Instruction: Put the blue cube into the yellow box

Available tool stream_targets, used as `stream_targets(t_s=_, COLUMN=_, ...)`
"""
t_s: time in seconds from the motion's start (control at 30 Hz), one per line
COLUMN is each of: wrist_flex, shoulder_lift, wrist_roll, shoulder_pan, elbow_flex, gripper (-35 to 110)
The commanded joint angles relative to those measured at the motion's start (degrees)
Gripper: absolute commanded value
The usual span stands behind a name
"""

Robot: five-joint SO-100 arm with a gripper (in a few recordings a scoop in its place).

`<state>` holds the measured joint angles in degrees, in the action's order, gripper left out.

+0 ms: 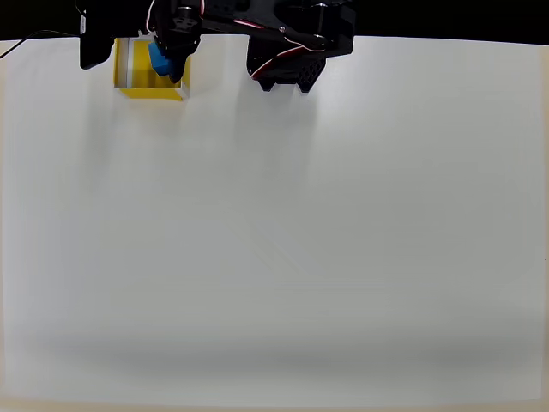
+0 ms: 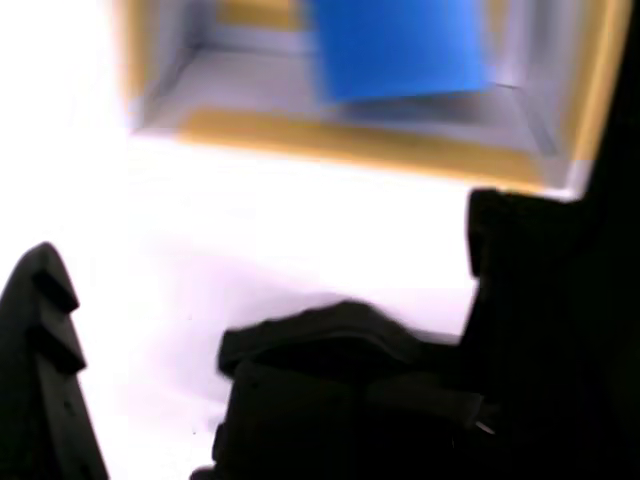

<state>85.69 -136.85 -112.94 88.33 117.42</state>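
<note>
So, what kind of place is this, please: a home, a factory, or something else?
Probably a lab or hobby bench set up for robot tests. A plain white table carries just a small yellow box with a blue cube in it, under the gripper of a small black arm with exposed wiring.

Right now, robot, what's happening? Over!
Gripper over the yellow box, open or shut unclear. Blue cube inside the box walls. Nothing in the way. Over.

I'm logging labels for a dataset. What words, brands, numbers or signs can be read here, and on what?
None. The blue cube, the yellow box, the gripper and the white table show plain, unmarked surfaces in both views; the wrist view is too blurred for fine print.
</note>
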Motion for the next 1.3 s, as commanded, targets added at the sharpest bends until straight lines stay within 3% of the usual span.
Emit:
stream_targets(t_s=0.0, wrist_flex=0.88, shoulder_lift=-6.68, wrist_roll=1.76, shoulder_pan=-11.07, elbow_flex=-3.60, gripper=42)
stream_targets(t_s=0.3, wrist_flex=0.00, shoulder_lift=-10.81, wrist_roll=9.05, shoulder_pan=-41.04, elbow_flex=2.46, gripper=40)
stream_targets(t_s=0.67, wrist_flex=-8.88, shoulder_lift=-23.64, wrist_roll=13.97, shoulder_pan=-76.99, elbow_flex=25.66, gripper=17)
stream_targets(t_s=1.0, wrist_flex=-11.34, shoulder_lift=-40.69, wrist_roll=14.94, shoulder_pan=-90.97, elbow_flex=47.99, gripper=2)
stream_targets(t_s=1.27, wrist_flex=-6.59, shoulder_lift=-54.76, wrist_roll=14.33, shoulder_pan=-92.81, elbow_flex=59.41, gripper=0)
